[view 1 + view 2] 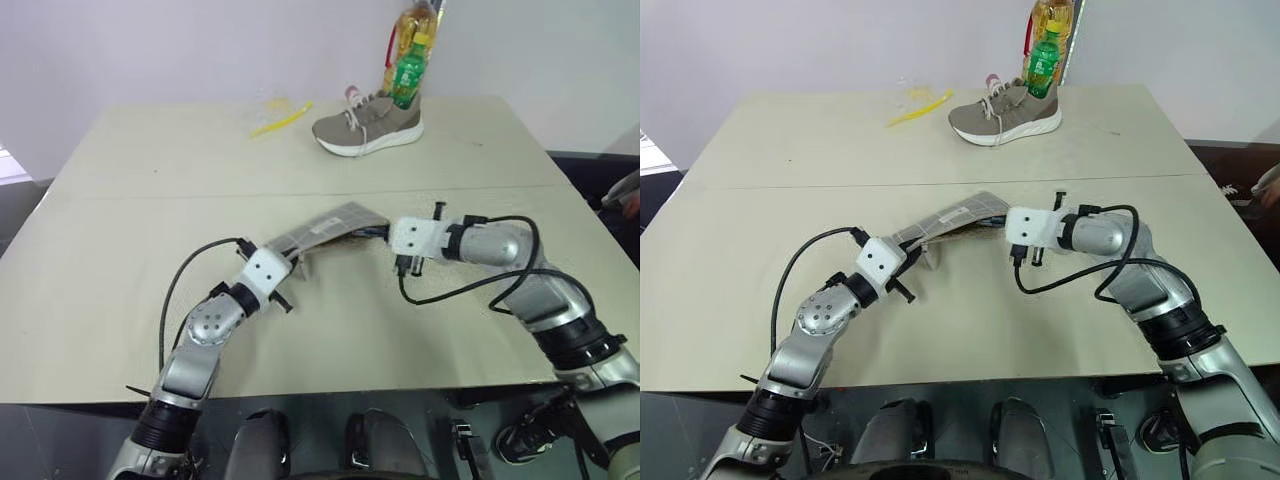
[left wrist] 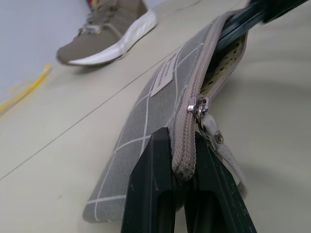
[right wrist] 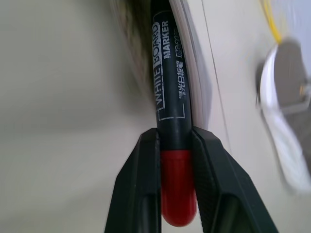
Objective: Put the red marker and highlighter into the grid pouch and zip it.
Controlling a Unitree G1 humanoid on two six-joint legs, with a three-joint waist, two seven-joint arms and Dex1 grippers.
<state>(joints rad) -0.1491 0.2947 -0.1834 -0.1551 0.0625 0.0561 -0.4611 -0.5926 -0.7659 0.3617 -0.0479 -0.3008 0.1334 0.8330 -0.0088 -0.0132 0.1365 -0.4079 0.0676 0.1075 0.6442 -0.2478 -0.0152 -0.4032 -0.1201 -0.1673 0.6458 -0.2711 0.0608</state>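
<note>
**Marker at the mouth of the held-up pouch**

The grid pouch (image 1: 325,228) is lifted off the table (image 1: 150,180), slanting between the two grippers near the middle of the tabletop. The left gripper (image 2: 187,160) is clamped tight on the pouch's closed zipper end, its two black fingers (image 2: 150,194) pinching the zipper seam from either side. Just beyond that grip sits the metal zipper pull (image 2: 200,106), and past the pull the zipper stands open, showing a pale dotted lining inside. The white label (image 2: 164,75) is on the pouch's grey side.

The right gripper (image 3: 176,141) is at the pouch's other, open end, closed narrowly around the red marker (image 3: 171,97). Its fingers grasp the marker where the black barrel meets the red part; the red end points back toward the wrist and the black end, printed "WHITE BOARD MARKER", reaches into the pouch's opening.

Beyond the pouch, at the table's far edge, stands a shoe (image 1: 368,125) with a green bottle (image 1: 408,75) behind it and a thin yellow strip (image 1: 280,120) beside it.
</note>
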